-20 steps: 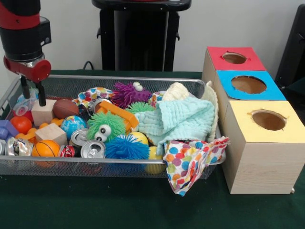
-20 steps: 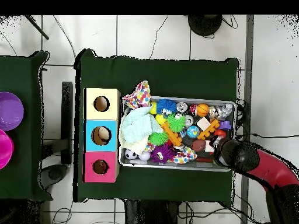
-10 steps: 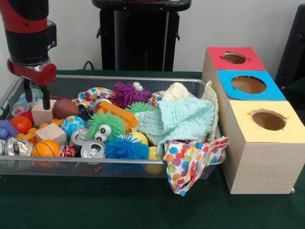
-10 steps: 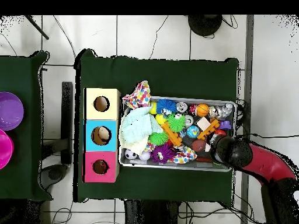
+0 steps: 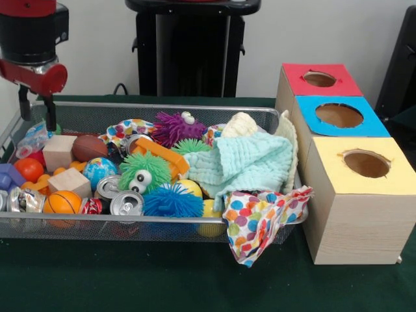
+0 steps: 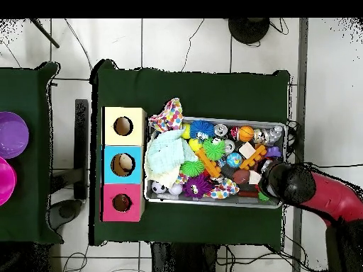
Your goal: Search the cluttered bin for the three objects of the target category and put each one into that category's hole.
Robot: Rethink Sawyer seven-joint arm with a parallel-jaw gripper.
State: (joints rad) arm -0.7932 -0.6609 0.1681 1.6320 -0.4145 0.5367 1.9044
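Observation:
A wire mesh bin (image 5: pixel 162 106) holds a jumble of toys, cans and cloths. At its left end lie two wooden blocks (image 5: pixel 58 151) (image 5: pixel 69 180), a brown football (image 5: pixel 88 147), a globe ball (image 5: pixel 99 170) and an orange basketball (image 5: pixel 62 202). My gripper (image 5: pixel 37 123) hangs above that far left corner, open, with nothing between its fingers. In the overhead view the arm's head (image 6: pixel 287 183) covers the gripper at the bin's (image 6: pixel 213 202) right end. Three boxes with holes stand beside the bin: red (image 5: pixel 318 79), blue (image 5: pixel 339 116) and yellow (image 5: pixel 366 164).
Cans (image 5: pixel 127 203), a green fuzzy toy with eyes (image 5: pixel 143 170), a blue spiky ball (image 5: pixel 172 200), a purple fuzzy toy (image 5: pixel 175 127) and a mint cloth (image 5: pixel 250 162) fill the middle. A polka-dot cloth (image 5: pixel 260 218) hangs over the front rim. A purple bowl (image 6: pixel 10 134) sits on a side table.
The gripper has risen from beside the wooden block to above the bin's rim and shifted slightly left in the front view. It stays open and carries nothing.

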